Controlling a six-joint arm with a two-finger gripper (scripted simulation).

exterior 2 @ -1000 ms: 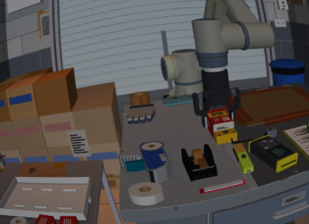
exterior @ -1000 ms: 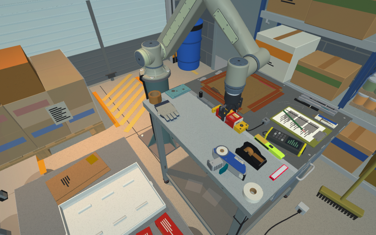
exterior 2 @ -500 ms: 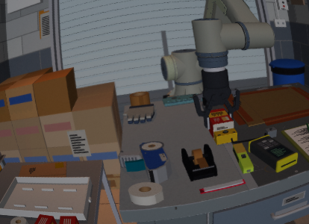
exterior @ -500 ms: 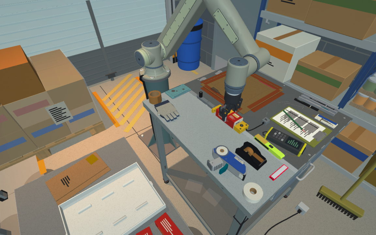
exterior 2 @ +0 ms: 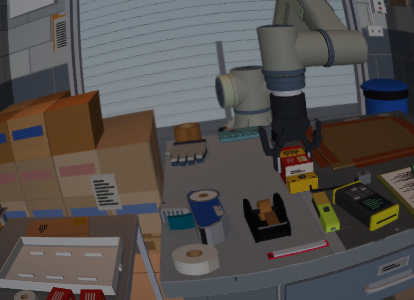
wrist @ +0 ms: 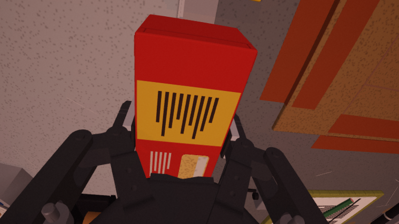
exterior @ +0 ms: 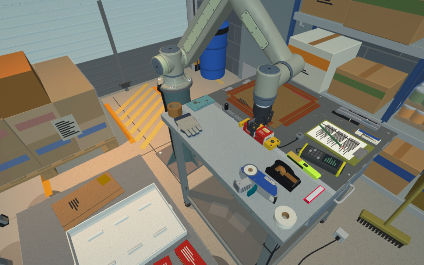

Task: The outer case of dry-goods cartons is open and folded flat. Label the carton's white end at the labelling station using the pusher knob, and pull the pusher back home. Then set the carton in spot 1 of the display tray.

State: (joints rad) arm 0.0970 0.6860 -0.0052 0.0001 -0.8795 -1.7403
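Note:
The red carton (exterior: 260, 131) lies flat on the bench between a small yellow pusher plate (exterior: 242, 124) at its far end and the yellow labelling block (exterior: 271, 143) at its near end. The carton (wrist: 188, 98), red with a yellow barcode band, is gripped across its width by my closed gripper (exterior: 256, 125), which stands straight down over it. Its white end (exterior 2: 298, 166) faces the yellow block (exterior 2: 302, 182). A black pusher knob (exterior: 226, 106) stands on a rail further back along the bench. The white display tray (exterior: 124, 225) sits on a low table to the left.
The flattened orange-brown outer case (exterior: 273, 100) lies just right of the carton. A tape dispenser (exterior: 282, 175), blue label gun (exterior: 259, 181), yellow-green cutter (exterior: 303, 164) and scanner (exterior: 322, 158) crowd the bench's near end. Work gloves (exterior: 189, 124) and a tape roll (exterior: 175, 109) lie at the far left.

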